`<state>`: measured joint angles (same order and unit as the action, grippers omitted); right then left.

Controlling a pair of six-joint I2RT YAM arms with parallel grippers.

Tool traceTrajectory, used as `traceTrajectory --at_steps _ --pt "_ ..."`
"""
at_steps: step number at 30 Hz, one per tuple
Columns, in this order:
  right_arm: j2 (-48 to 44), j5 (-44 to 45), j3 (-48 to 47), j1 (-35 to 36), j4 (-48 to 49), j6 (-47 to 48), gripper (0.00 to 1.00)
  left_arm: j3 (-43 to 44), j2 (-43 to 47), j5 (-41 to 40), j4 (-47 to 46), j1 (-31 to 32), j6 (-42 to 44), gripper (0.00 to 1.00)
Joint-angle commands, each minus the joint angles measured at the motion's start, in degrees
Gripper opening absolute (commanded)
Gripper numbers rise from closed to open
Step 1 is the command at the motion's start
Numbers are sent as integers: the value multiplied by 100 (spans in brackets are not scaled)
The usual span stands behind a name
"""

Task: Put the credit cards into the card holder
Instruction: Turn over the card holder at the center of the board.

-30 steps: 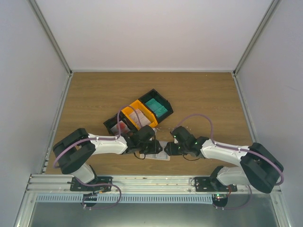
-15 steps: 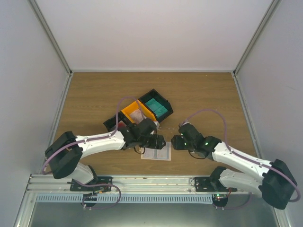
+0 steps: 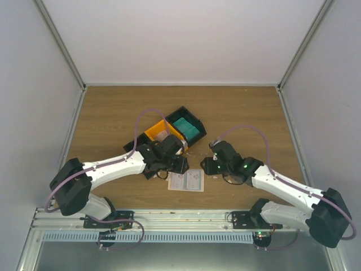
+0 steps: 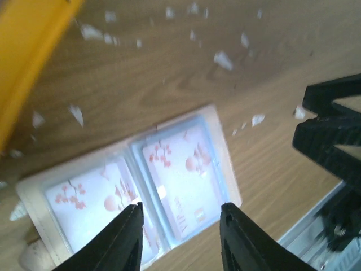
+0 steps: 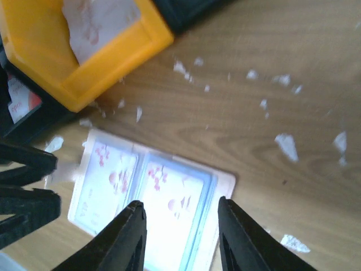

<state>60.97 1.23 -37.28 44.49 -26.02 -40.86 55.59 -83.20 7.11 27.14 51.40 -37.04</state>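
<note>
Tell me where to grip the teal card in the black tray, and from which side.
Probably one exposed edge, from straight above: the teal card lies down inside the black tray, walled on every side, so a sideways approach looks blocked.

Card holder [image 3: 186, 181]: beige-tan rim, pale blue-grey pockets. 2 credit cards [image 4: 179, 176] inside, white w/ red blossom blotches. Orange tray [image 5: 107, 65] at holder's 11 o'clock in top view, w/ pale card [image 5: 98, 20], faint pink marks. Black tray [image 3: 193, 118] at 12 o'clock: teal-green card [image 3: 186, 127]. White scraps [image 5: 286, 145] on brown wood-grain table [image 3: 113, 113].
</note>
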Motion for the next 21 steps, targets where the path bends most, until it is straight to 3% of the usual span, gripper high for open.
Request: traceTrajectory --at_steps 1,4,12,16,21 --pt "136 -997 423 -40 296 -153 31 -594 -144 953 -1008 77 -395 38" --pt "349 -1322 683 -37 621 -264 24 -837 -393 1218 -1530 145 -595 33" --pt "695 -1533 906 -46 891 -263 13 -877 -994 1334 -1692 187 -696 30" --pt "886 -1611 939 -46 989 -230 13 -944 -1073 1275 -1617 187 -735 27" --pt "1036 -1662 1000 -47 1133 -238 21 -993 -1097 1209 -1481 187 -735 26"
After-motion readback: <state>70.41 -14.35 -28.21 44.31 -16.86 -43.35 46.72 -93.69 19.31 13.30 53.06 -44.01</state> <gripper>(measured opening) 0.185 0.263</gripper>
